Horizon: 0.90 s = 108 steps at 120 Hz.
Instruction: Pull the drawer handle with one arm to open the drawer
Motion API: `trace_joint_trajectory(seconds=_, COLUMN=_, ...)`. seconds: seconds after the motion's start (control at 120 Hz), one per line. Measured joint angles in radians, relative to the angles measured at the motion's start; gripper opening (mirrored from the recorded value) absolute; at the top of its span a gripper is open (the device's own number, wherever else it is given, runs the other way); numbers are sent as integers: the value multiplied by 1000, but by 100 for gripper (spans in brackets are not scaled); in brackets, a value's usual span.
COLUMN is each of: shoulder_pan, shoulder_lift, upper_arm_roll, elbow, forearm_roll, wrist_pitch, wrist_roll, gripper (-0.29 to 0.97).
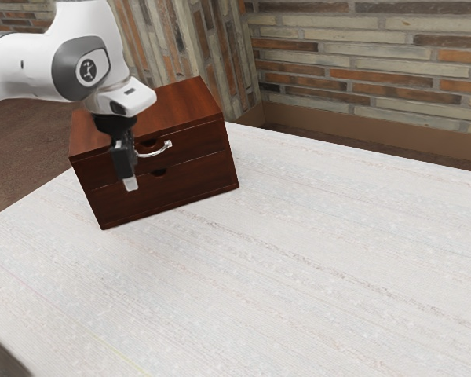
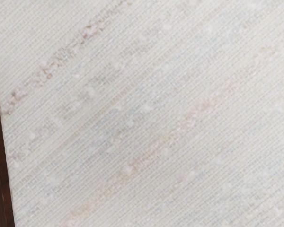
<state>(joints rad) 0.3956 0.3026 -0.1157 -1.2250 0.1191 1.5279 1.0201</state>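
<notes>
One cabinet (image 1: 180,106) stands on the table (image 1: 337,259), two drawers stacked; one silver handle (image 1: 157,150) on the upper drawer (image 1: 196,141); your one gripper (image 1: 128,177) hangs just beside that handle's end; its opening cannot be told.

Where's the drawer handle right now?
Exterior view: the handle sits on the upper drawer of the cabinet, immediately to that view's right of the pincer.

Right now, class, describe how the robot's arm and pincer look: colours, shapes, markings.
The arm is glossy white with rounded links. A grey round joint cap carries a small dark marking. The pincer is black, below a white hand housing.
</notes>
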Motion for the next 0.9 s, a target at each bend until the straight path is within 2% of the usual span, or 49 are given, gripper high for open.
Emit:
trace_joint_trajectory(seconds=0.55, shoulder_pan=52, shoulder_lift=4, upper_arm_roll=2, elbow=18, forearm_roll=4, wrist_pitch=-14, wrist_roll=119, gripper=68)
trace_joint_trajectory(seconds=0.9, shoulder_pan=28, shoulder_lift=63, upper_arm_roll=-52, elbow=60, forearm_roll=-3, wrist_pitch=61, wrist_roll=58, gripper=68)
